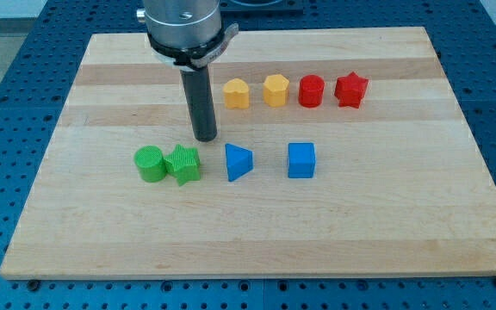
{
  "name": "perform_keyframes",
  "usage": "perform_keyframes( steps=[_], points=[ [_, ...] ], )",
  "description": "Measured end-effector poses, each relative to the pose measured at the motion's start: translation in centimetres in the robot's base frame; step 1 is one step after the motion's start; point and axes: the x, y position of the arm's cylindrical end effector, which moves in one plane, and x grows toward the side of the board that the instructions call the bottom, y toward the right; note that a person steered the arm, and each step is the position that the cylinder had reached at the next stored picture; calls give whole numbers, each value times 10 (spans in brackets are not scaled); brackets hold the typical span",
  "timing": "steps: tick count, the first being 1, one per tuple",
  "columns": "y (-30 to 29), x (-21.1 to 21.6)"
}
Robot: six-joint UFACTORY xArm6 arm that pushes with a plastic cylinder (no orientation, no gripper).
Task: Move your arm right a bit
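Note:
My tip (205, 138) rests on the wooden board (257, 232), just above the gap between the green star block (184, 164) and the blue triangular block (238, 162), touching neither. A green cylinder block (151, 164) sits against the star's left side. A blue cube (300, 160) lies to the right of the triangle. Above them is a row of a yellow heart block (236, 93), a yellow hexagon block (275, 89), a red cylinder block (312, 90) and a red star block (350, 89). The rod's dark shaft stands left of the yellow heart.
The board lies on a blue perforated table (7, 129) that surrounds it on all sides. The arm's metal mount (185, 30) hangs over the board's top edge.

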Motion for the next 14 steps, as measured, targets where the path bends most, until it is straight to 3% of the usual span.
perform_keyframes(
  steps=[10,12,14],
  points=[
    [1,-11],
    [53,-13],
    [145,-17]
  ],
)
